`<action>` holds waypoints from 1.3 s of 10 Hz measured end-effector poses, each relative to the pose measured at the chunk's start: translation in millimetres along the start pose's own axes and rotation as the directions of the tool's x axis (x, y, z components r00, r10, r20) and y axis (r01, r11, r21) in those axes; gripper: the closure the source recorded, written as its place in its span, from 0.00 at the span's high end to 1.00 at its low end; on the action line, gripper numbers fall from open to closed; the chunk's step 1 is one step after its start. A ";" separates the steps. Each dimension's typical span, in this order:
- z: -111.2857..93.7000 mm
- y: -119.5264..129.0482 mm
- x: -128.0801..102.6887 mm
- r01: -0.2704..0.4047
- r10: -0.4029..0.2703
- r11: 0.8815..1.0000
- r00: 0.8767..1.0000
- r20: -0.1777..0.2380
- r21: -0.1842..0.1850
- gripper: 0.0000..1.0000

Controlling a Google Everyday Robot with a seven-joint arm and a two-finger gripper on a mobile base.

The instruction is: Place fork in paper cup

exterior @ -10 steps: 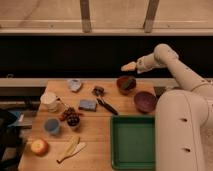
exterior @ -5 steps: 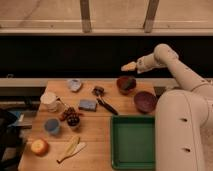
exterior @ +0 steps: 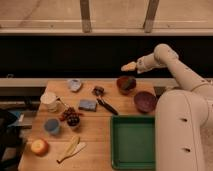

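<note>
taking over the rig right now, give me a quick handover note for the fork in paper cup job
Gripper: jaws open, holding nothing, raised at the back of the table, near the dark red bowl and far from the job's things.
Paper cup: upright on the left side of the table, behind the blue cup.
Fork: seems to be the thin grey sliver lying just right of the paper cup; hard to be sure.
Done: nothing; the fork is not picked up.
Left: reach the fork, grasp it, carry it over the paper cup, drop it in.
</note>
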 end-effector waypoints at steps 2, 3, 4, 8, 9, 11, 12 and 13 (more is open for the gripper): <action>0.0 0.0 0.0 0.000 0.000 1.000 1.000 0.000 0.000 0.79; 0.0 0.0 0.0 0.000 0.000 1.000 1.000 0.000 0.000 0.79; 0.0 0.0 0.0 0.000 0.000 1.000 1.000 0.000 0.000 0.79; 5.7 12.6 -3.5 0.069 -0.070 0.997 0.997 -0.041 -0.015 0.79; 15.0 28.3 -8.5 0.114 -0.116 0.993 0.991 -0.065 -0.031 0.79; 36.6 63.1 -17.5 0.205 -0.211 0.977 0.970 -0.118 -0.061 0.79; 54.0 92.3 -19.4 0.270 -0.282 0.959 0.946 -0.160 -0.092 0.79; 62.2 110.1 -18.4 0.310 -0.326 0.944 0.928 -0.179 -0.115 0.79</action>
